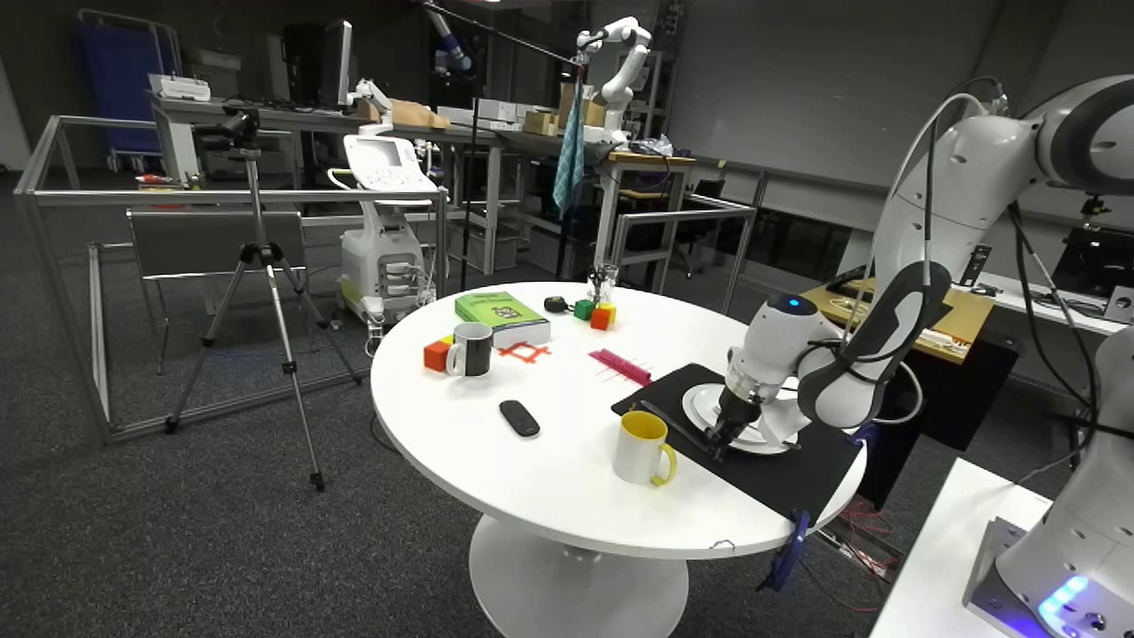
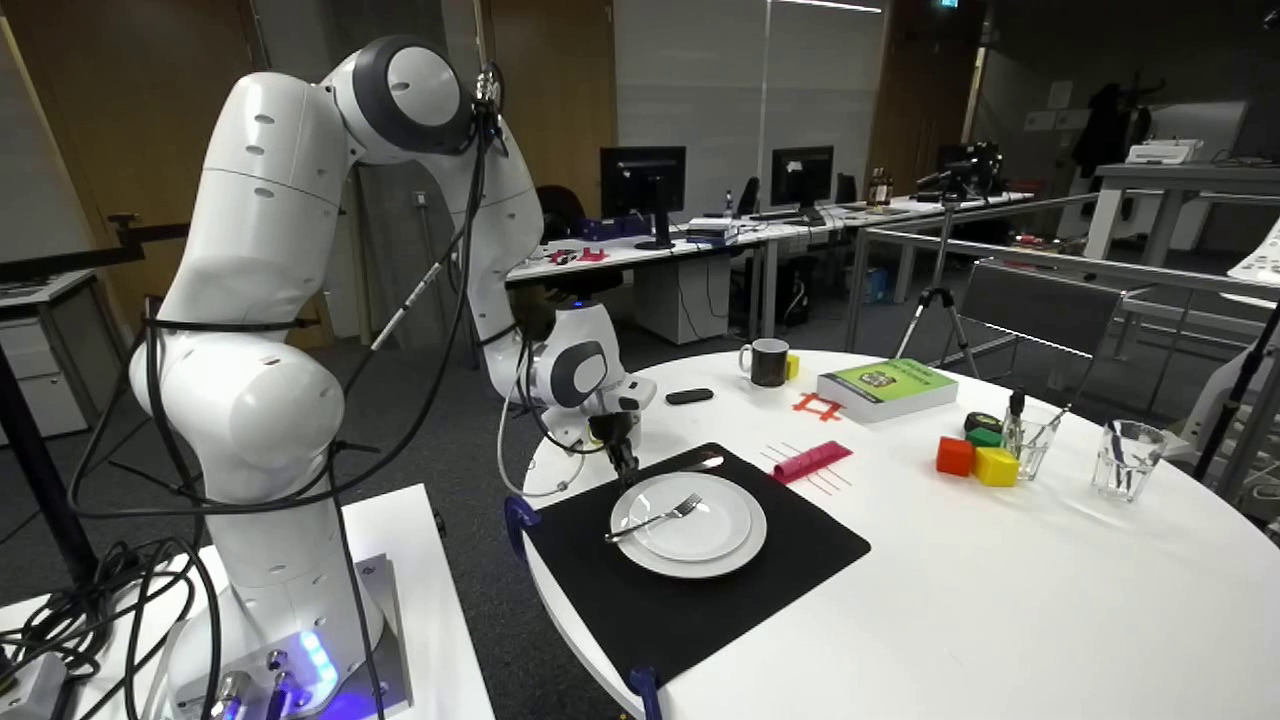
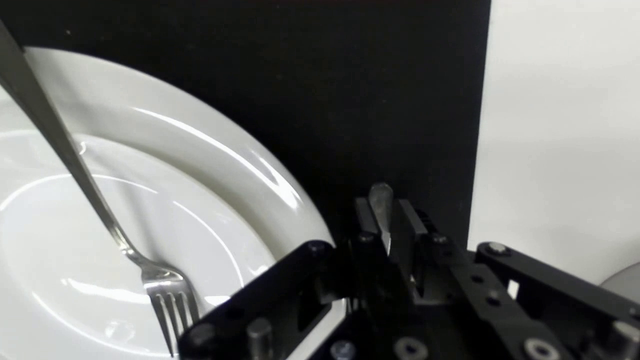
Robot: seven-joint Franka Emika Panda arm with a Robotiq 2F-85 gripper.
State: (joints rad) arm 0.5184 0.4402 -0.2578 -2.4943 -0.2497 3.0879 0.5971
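Low over the black mat (image 2: 790, 560): the pincer (image 3: 385, 215), its jaws a narrow slit apart; whether they grip anything I cannot tell.
Knife (image 3: 381, 197): handle between the jaws, beside the stacked plates (image 3: 230, 160).
Fork (image 3: 162, 280): across those plates, tines over the smaller one.
Green book (image 2: 895, 388): cover lettering beside a dark picture, too blurred to read in both exterior views.
White mug (image 1: 636, 456): yellow inside and at the handle, upright on the worktop (image 1: 567, 425), near the mat.
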